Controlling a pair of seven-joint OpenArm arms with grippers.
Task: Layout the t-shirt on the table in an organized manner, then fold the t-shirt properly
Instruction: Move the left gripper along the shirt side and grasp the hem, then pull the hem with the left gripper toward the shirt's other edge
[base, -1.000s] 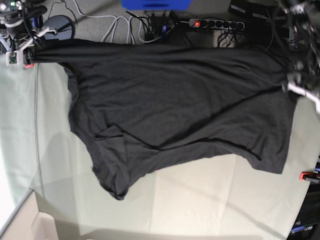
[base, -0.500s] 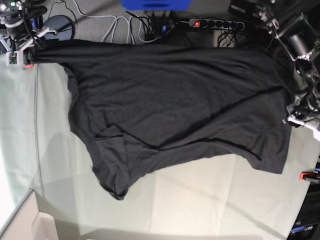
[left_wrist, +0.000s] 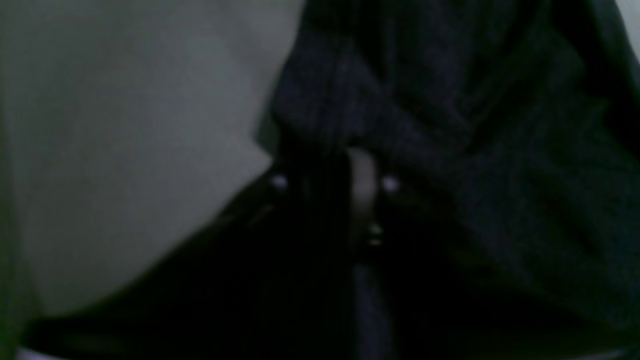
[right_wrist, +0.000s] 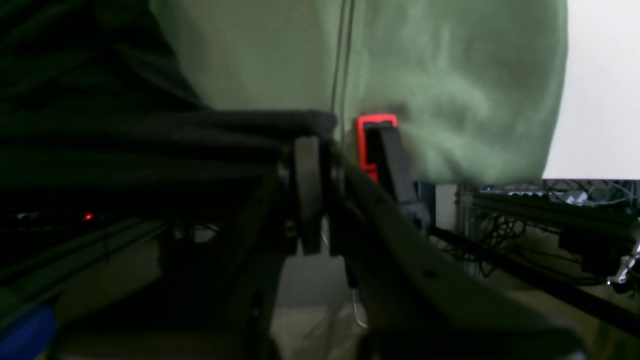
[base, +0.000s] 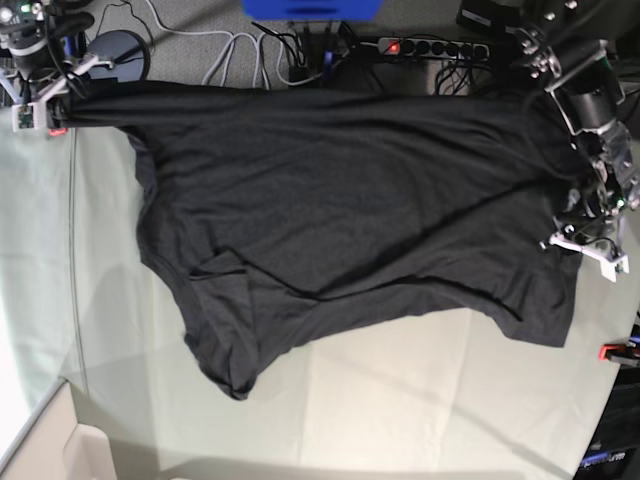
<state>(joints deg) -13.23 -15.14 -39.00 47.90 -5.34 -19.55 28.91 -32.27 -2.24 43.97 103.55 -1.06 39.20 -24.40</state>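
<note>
The dark charcoal t-shirt (base: 350, 200) lies spread across the far half of the pale green table (base: 400, 400), its near hem rumpled at the left; no logo shows. My right gripper (base: 52, 103) is at the far left table corner, shut on a stretched corner of the shirt; the right wrist view shows its fingers (right_wrist: 307, 165) pinching the fabric (right_wrist: 150, 135). My left gripper (base: 578, 240) is at the shirt's right edge. In the dark left wrist view the gripper (left_wrist: 350, 165) is closing around a fold of the shirt (left_wrist: 450, 125) beside bare table (left_wrist: 125, 125).
Red-orange clamps sit at the table's right edge (base: 612, 351) and at the far left corner (right_wrist: 375, 145). A power strip (base: 430, 47), cables (base: 240, 50) and a blue object (base: 310, 8) lie beyond the far edge. A white box (base: 60, 450) is at the near left.
My left gripper has moved nearer along the shirt's right edge and then slightly inward, and that edge has shifted in a little. The right gripper has not moved.
</note>
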